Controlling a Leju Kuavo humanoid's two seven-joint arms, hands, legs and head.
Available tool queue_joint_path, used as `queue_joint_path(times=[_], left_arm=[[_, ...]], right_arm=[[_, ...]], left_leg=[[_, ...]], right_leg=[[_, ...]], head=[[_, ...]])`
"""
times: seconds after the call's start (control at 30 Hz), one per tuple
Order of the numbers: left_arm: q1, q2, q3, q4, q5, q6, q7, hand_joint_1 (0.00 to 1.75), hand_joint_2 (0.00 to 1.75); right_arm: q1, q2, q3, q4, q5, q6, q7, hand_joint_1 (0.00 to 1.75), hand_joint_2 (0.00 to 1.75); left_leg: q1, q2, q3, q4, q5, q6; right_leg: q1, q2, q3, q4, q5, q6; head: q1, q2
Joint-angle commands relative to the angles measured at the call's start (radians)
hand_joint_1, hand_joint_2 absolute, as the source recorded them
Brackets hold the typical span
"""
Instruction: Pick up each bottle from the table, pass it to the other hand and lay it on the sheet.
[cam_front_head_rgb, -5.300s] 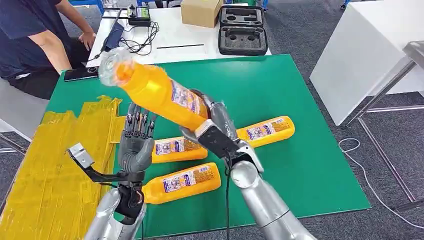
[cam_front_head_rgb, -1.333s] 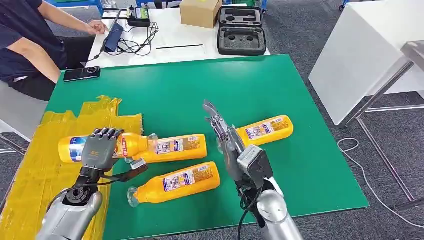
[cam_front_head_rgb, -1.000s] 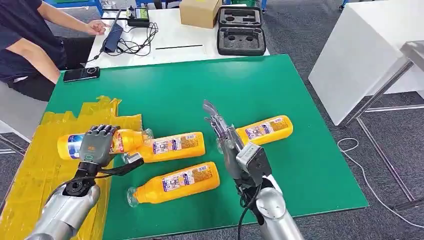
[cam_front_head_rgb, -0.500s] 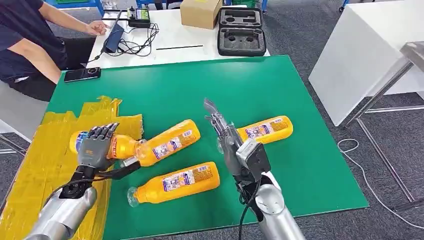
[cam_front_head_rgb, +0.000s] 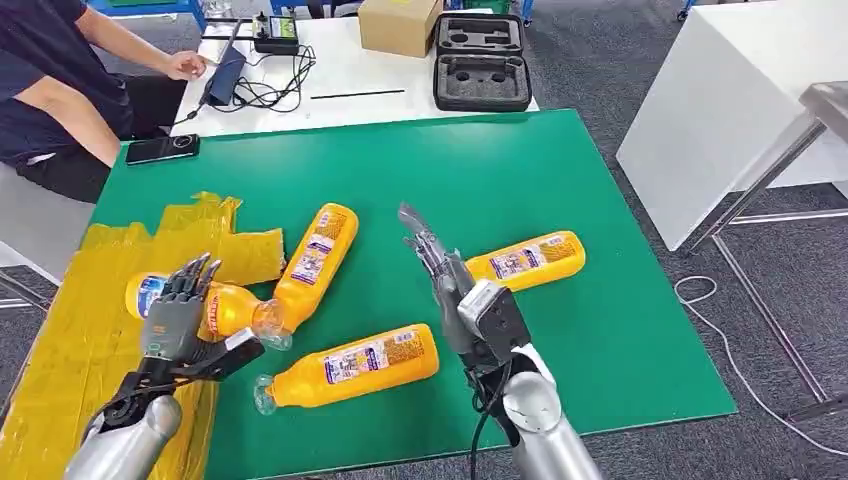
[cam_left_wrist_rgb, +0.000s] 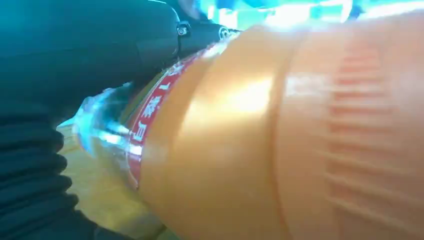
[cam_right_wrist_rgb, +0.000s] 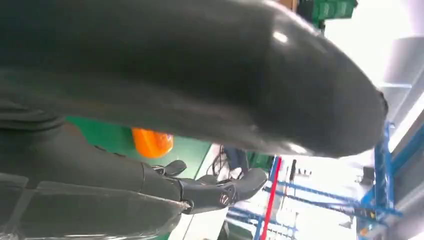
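One orange bottle (cam_front_head_rgb: 228, 307) lies on the yellow sheet (cam_front_head_rgb: 80, 360) at its right edge. My left hand (cam_front_head_rgb: 172, 313) is right over it with fingers spread and lifted off; the left wrist view has the bottle (cam_left_wrist_rgb: 280, 150) close against the dark fingers (cam_left_wrist_rgb: 100, 45). A second bottle (cam_front_head_rgb: 315, 255) lies slanted on the green mat (cam_front_head_rgb: 480, 160), its neck by the first bottle's. Two more bottles (cam_front_head_rgb: 350, 365) (cam_front_head_rgb: 525, 260) lie on the mat. My right hand (cam_front_head_rgb: 440, 268) hovers between them, fingers straight, holding nothing.
A person sits at the back left beside a phone (cam_front_head_rgb: 160, 148). The white table behind carries a cardboard box (cam_front_head_rgb: 400, 22), a black foam case (cam_front_head_rgb: 483, 65) and cables (cam_front_head_rgb: 255, 80). A white cabinet (cam_front_head_rgb: 730, 110) stands at the right.
My left hand laid the bottle on the sheet and spread its fingers off it. The neighbouring bottle swung round, its base moving away from me. My right hand barely moved.
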Motion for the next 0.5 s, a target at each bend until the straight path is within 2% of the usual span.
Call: queue_joint_path(times=[0.03, 0.13, 0.17, 0.23, 0.37, 0.5], left_arm=[[0.098, -0.078, 0.143, -0.158, 0.120, -0.030, -0.040, 0.00, 0.00], [0.171, -0.180, 0.257, -0.397, 0.365, -0.067, -0.123, 0.00, 0.00], [0.193, -0.222, 0.285, -0.497, 0.473, -0.101, -0.147, 0.00, 0.00], [0.222, -0.263, 0.301, -0.628, 0.641, -0.142, -0.178, 0.00, 0.00], [0.238, -0.272, 0.299, -0.671, 0.677, -0.143, -0.178, 0.00, 0.00], [0.269, -0.287, 0.265, -0.714, 0.878, -0.174, -0.226, 0.00, 0.00]], right_arm=[[-0.017, -0.007, 0.026, 0.047, 0.046, 0.003, 0.024, 0.00, 0.00], [-0.022, -0.014, 0.059, 0.092, 0.166, -0.015, 0.060, 0.00, 0.00], [-0.020, -0.013, 0.065, 0.113, 0.190, -0.016, 0.056, 0.00, 0.00], [-0.003, -0.018, 0.067, 0.116, 0.187, -0.016, 0.045, 0.00, 0.00], [0.007, -0.023, 0.071, 0.111, 0.186, -0.015, 0.046, 0.00, 0.00], [0.015, -0.059, 0.121, 0.120, 0.239, -0.036, 0.058, 0.00, 0.00]], left_leg=[[0.001, -0.001, 0.003, 0.000, -0.001, -0.001], [0.001, 0.002, 0.004, 0.000, -0.003, -0.001], [0.001, 0.001, 0.002, 0.000, -0.002, -0.001], [0.001, 0.000, 0.000, 0.000, -0.002, -0.001], [0.002, -0.002, 0.000, 0.002, -0.003, -0.001], [0.002, -0.002, 0.000, 0.000, -0.002, -0.001]], right_leg=[[0.001, -0.001, 0.003, -0.001, -0.001, -0.001], [0.001, 0.003, 0.004, -0.001, -0.001, -0.002], [0.001, 0.002, 0.002, -0.001, -0.001, -0.001], [0.001, 0.000, 0.001, -0.001, -0.001, -0.001], [0.001, -0.002, 0.002, -0.001, -0.003, -0.001], [0.001, -0.001, 0.001, -0.002, -0.002, -0.001]], head=[[0.000, 0.000], [0.000, 0.000], [0.000, 0.000], [0.000, 0.000], [0.001, 0.000], [0.000, 0.000]])
